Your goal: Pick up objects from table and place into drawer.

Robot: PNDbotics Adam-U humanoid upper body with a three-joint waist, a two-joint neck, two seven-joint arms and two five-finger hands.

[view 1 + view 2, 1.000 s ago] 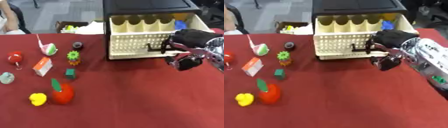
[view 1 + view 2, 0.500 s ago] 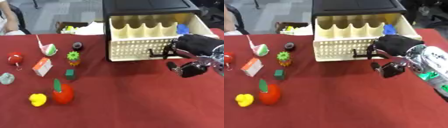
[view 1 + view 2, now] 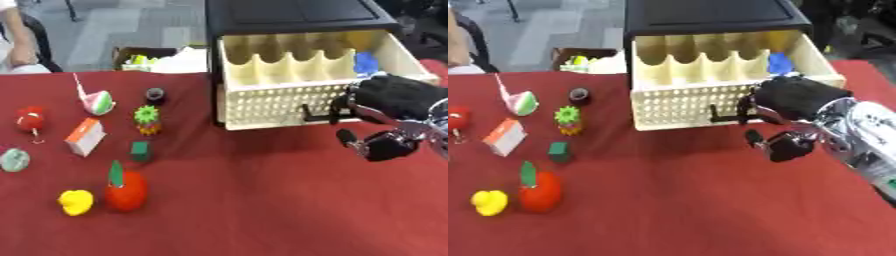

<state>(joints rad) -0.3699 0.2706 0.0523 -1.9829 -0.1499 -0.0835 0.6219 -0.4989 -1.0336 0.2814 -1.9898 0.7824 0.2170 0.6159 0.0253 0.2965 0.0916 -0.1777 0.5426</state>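
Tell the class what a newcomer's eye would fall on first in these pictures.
First, the open cream drawer pulled out of a black cabinet at the table's far side, with the robot's black right hand at its front, fingers at the handle. Next, the bright toys on the red tablecloth to the left, chiefly a red apple beside a yellow duck.

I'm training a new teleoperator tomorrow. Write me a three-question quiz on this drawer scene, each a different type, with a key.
1. True or false: the cream drawer stands pulled open.
2. Multiple choice: what already lies in the drawer's far right corner? A) a blue object B) the yellow duck C) the green cube
3. Fill in: the right hand is at the drawer's ____.

Key:
1. True.
2. A, the blue object. The yellow duck and green cube sit on the red table.
3. Handle, on the front panel.
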